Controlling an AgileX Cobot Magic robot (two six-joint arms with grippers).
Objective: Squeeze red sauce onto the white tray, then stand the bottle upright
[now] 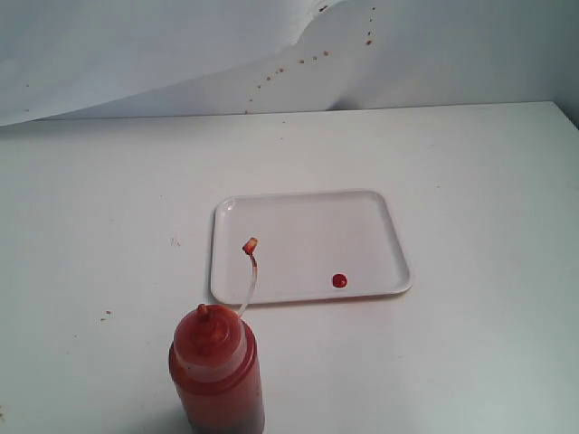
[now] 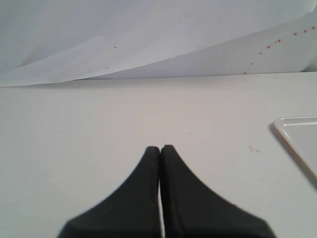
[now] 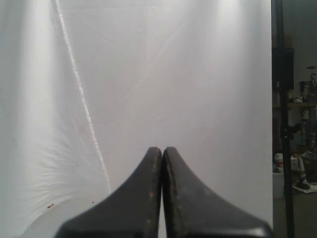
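The left tool (image 2: 160,148), jaws pressed together on nothing, sits low over the table (image 2: 99,114) with a corner of the white tray (image 2: 296,120) in sight. The right tool (image 3: 162,149), likewise closed and empty, faces only the backdrop (image 3: 173,74). The bottle (image 1: 217,371) stands upright just off the tray's near edge, and the left arm looks the nearer to it; red sauce (image 1: 339,281) already lies on the tray.

White table (image 1: 470,181) with tiny reddish specks (image 1: 175,241), creased white backdrop sheet (image 1: 136,45) speckled red behind
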